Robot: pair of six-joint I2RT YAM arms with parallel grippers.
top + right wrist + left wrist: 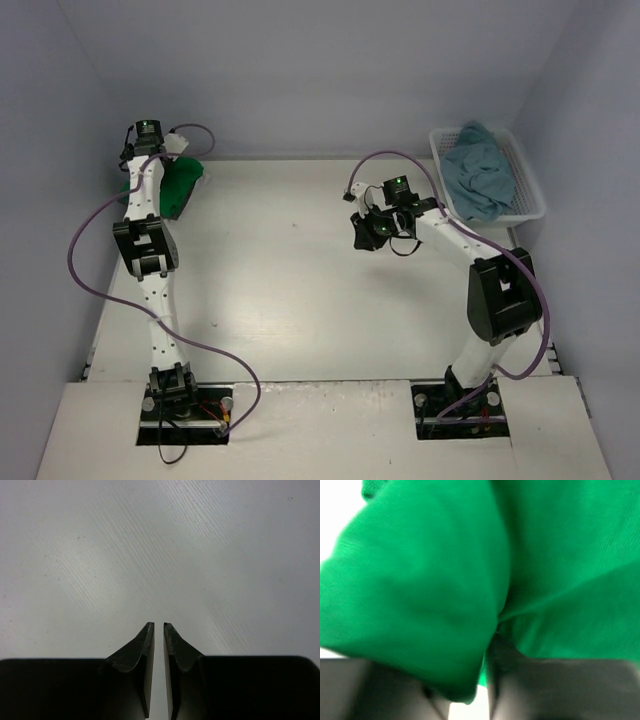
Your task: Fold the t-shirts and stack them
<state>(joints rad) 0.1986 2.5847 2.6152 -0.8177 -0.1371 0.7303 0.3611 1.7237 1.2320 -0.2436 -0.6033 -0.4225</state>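
Observation:
The bright green t-shirt (181,186) lies bunched at the table's far left corner, partly behind my left arm. My left gripper (470,700) is right at it: green cloth (430,580) fills the left wrist view and a fold of it sits between the dark fingers (530,690). From above only that gripper's wrist (147,132) shows, and its fingers are hidden. The teal-blue t-shirt (480,172) lies crumpled in the basket. My right gripper (363,232) hovers over bare table, shut, with only a thin slit between its fingertips (159,627) and nothing held.
A white lattice basket (531,185) stands at the far right against the wall. Pale walls close in the table (290,260) on the left, back and right. A purple cable (90,225) loops beside the left arm.

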